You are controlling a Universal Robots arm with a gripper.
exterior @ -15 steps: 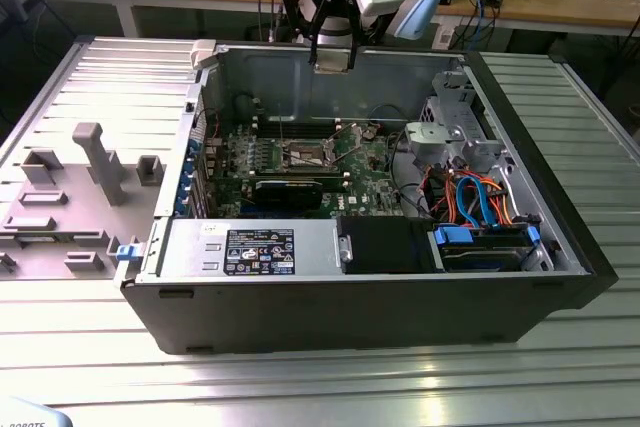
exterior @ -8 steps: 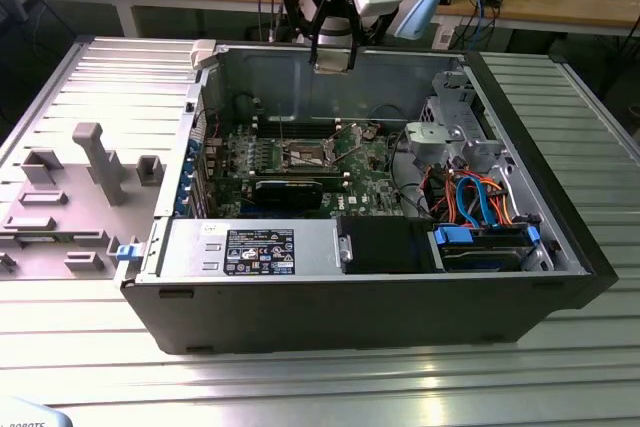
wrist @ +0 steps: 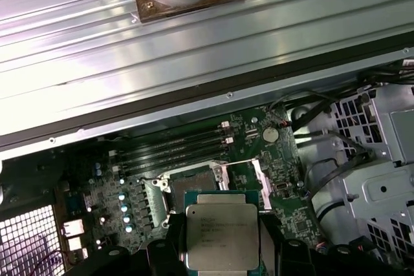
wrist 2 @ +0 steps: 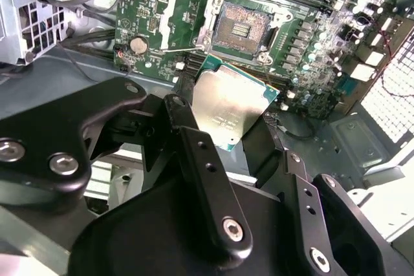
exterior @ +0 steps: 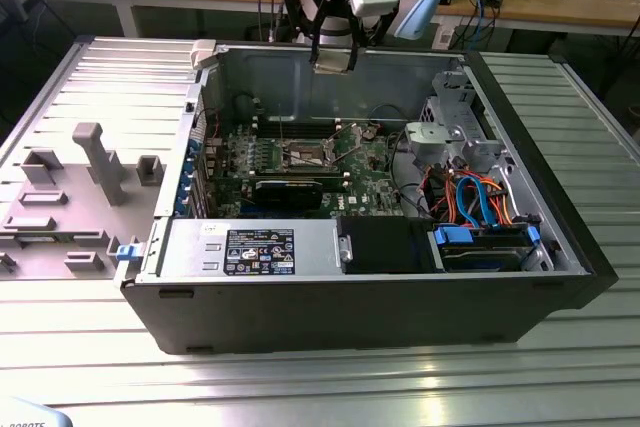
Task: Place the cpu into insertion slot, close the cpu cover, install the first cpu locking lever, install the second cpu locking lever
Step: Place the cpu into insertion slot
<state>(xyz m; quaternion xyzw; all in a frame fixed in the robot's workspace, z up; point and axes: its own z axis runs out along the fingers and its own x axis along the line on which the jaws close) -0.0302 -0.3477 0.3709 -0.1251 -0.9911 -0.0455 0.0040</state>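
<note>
We've got the cpu clamped between the jaws of the gripper, pinched on two opposite edges with its silver top facing the wrist cameras. It's hanging up in the air over the open computer case, well apart from the insertion slot down on the green board. The slot's bare, and the cpu cover is flipped open just beside it.
</note>
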